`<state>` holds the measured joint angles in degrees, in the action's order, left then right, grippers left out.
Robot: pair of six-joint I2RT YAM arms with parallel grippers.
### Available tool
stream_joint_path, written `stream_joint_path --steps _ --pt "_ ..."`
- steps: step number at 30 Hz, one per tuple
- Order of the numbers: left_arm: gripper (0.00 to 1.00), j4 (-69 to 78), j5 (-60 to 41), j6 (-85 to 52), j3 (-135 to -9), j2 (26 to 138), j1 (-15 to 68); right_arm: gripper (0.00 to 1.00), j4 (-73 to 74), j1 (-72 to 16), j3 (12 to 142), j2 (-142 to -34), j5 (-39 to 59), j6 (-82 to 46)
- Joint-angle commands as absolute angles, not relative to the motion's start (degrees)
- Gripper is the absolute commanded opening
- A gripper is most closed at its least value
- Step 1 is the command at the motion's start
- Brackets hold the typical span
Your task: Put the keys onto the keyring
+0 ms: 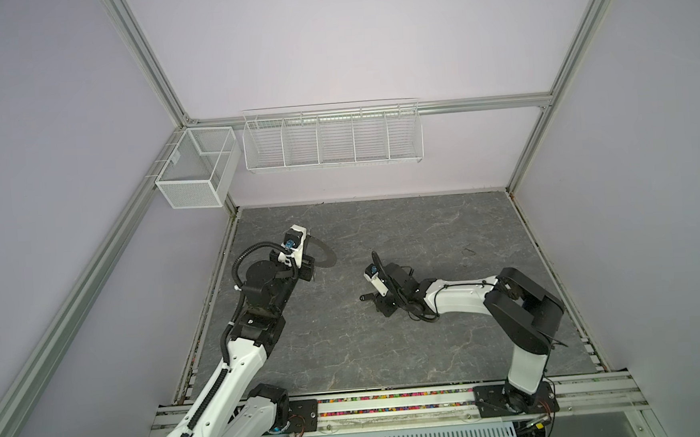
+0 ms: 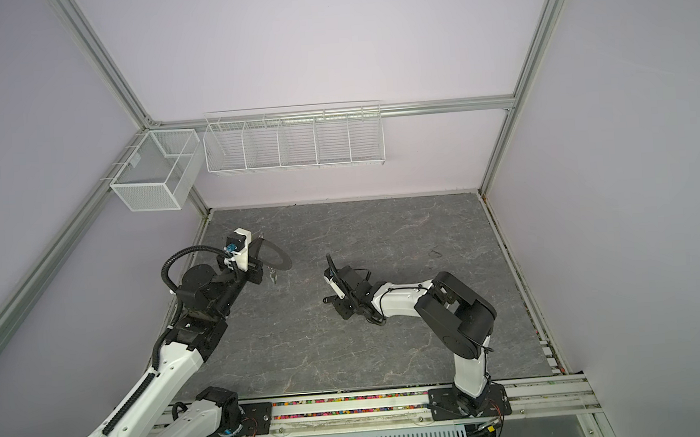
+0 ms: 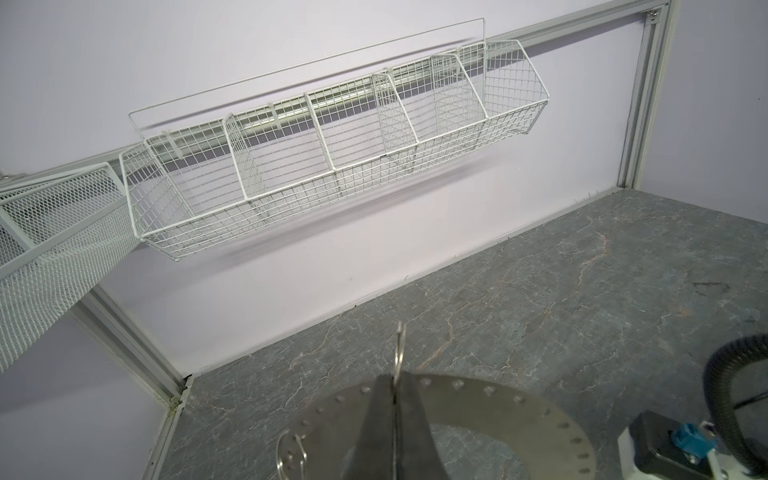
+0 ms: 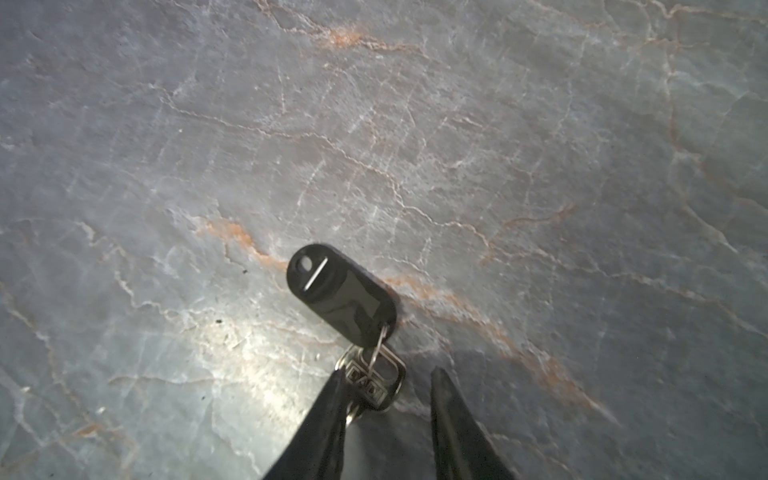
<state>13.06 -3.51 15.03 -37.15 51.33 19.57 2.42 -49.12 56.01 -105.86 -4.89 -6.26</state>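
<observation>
Pinching keyring [image 3: 519,409] in left end effector [image 3: 395,380], right end effector [image 4: 388,372] half-open astride black key [image 4: 340,291], wire basket [image 1: 331,145] wall-hung

Open tabletop [image 1: 347,344] mid-scene — wall baskets [image 1: 332,139] behind

walls [image 1: 350,40]: pale lilac | floor [image 1: 389,350]: grey marbled | wire baskets [image 1: 332,145]: hung on walls
</observation>
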Motion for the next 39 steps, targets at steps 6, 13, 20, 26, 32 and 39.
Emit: stream_joint_path --steps 6,13,20,26,32,39 --pt "0.0 15.2 -3.8 14.3 -38.3 51.6 20.1 0.32 2.1 -49.2 58.1 -108.1 -4.7 -6.8" --pt "0.0 15.2 -3.8 14.4 -38.8 52.5 20.2 0.2 0.8 -49.1 59.1 -109.1 -4.4 -5.9" --pt "0.0 15.5 -3.7 14.5 -39.1 53.1 20.3 0.07 -1.7 -49.1 59.7 -108.3 -3.5 -4.2" --pt "0.0 15.6 -3.5 14.5 -39.1 53.1 20.7 0.07 -3.7 -48.9 59.2 -105.1 -2.4 0.4" --pt "0.0 15.9 -5.5 15.7 -38.4 52.4 20.9 0.07 -6.7 -47.9 58.6 -99.5 2.3 8.8" --pt "0.0 22.3 -16.1 19.6 -34.8 52.0 22.2 0.07 -12.6 -42.5 59.3 -92.7 10.0 18.0"
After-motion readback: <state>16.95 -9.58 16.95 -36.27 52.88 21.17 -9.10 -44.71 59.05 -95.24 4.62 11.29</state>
